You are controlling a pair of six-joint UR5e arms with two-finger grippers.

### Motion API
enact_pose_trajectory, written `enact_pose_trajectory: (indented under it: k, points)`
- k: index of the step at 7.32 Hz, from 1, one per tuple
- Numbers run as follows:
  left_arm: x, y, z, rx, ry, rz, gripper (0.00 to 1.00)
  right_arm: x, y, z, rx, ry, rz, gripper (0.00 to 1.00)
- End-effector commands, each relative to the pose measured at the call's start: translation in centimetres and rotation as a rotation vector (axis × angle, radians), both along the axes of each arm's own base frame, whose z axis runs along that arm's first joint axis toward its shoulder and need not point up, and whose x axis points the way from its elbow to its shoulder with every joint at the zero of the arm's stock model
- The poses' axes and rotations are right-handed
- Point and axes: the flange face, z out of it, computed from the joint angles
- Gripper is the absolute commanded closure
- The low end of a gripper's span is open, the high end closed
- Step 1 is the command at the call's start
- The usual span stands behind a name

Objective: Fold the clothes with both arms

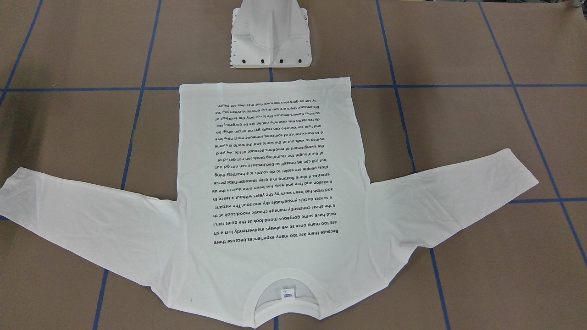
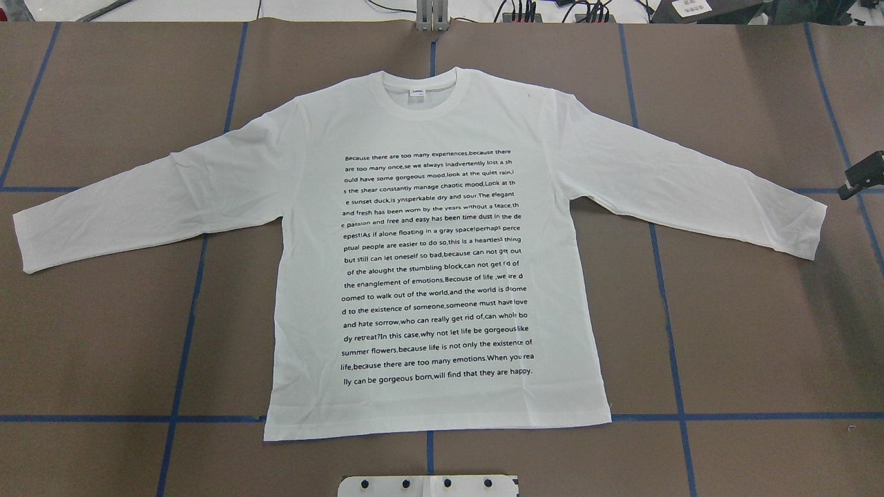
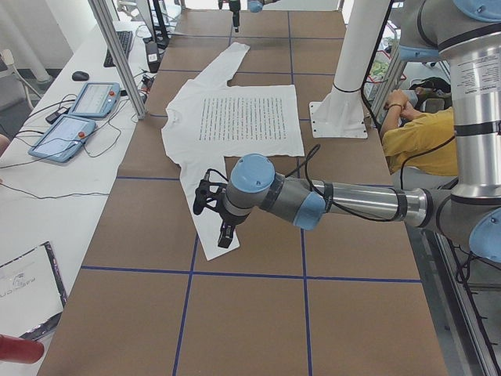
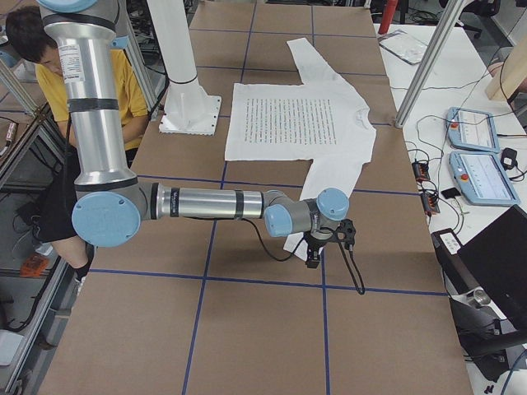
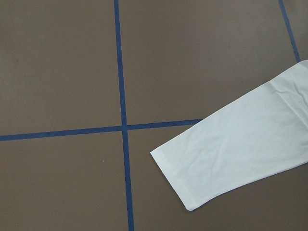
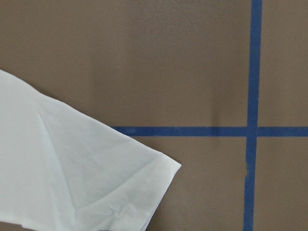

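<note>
The left arm (image 3: 352, 205) stretches out level and high, its wrist (image 3: 252, 184) turned so the left pincer (image 3: 225, 235) points down over one sleeve end of the shirt (image 3: 250, 117). The right arm (image 4: 214, 203) mirrors this pose lower down, with the right pincer (image 4: 313, 258) above the opposite sleeve end. The jaw opening of either is wide.

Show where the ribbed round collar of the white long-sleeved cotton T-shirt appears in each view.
Exterior front-facing: collar, bottom centre.
Overhead exterior: collar, top centre.
Exterior left: collar, upper left.
Exterior right: collar, upper right.
Left wrist: absent; only a sleeve cuff.
Right wrist: absent; only a sleeve cuff.
Shared landmark, exterior views: white pedestal base, beyond the hem opposite the collar.
</note>
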Motion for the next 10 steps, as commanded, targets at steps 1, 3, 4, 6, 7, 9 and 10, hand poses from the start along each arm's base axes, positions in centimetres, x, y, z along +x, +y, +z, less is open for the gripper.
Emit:
enact_pose_trajectory:
  k: [1,3,4,6,7,9,10]
  points:
    - [0.0,-0.2,-0.2,0.005,-0.003,0.0,0.0,-1.2,-2.0,1.1,-0.029,0.006,-0.009,0.12]
    - [0.0,-0.2,-0.2,0.005,-0.004,-0.001,0.0,-2.0,-3.6,1.3,-0.05,-0.011,-0.01,0.13]
    - [0.0,-0.2,-0.2,0.006,-0.006,-0.001,0.0,-3.3,-3.4,1.3,-0.045,-0.012,-0.033,0.12]
    - [0.0,-0.2,-0.2,0.005,-0.004,-0.001,0.0,-4.8,-3.0,1.7,-0.046,-0.01,-0.059,0.15]
    - [0.0,-0.2,-0.2,0.005,-0.005,-0.002,0.0,-4.8,-3.0,1.5,-0.041,-0.009,-0.059,0.15]
    - [0.0,-0.3,-0.2,0.006,-0.005,-0.002,0.0,-4.2,-1.4,2.9,-0.021,-0.027,0.028,0.14]
    - [0.0,-0.4,-0.4,0.008,-0.005,-0.003,0.0,-3.7,-1.1,3.8,0.021,-0.017,0.123,0.17]
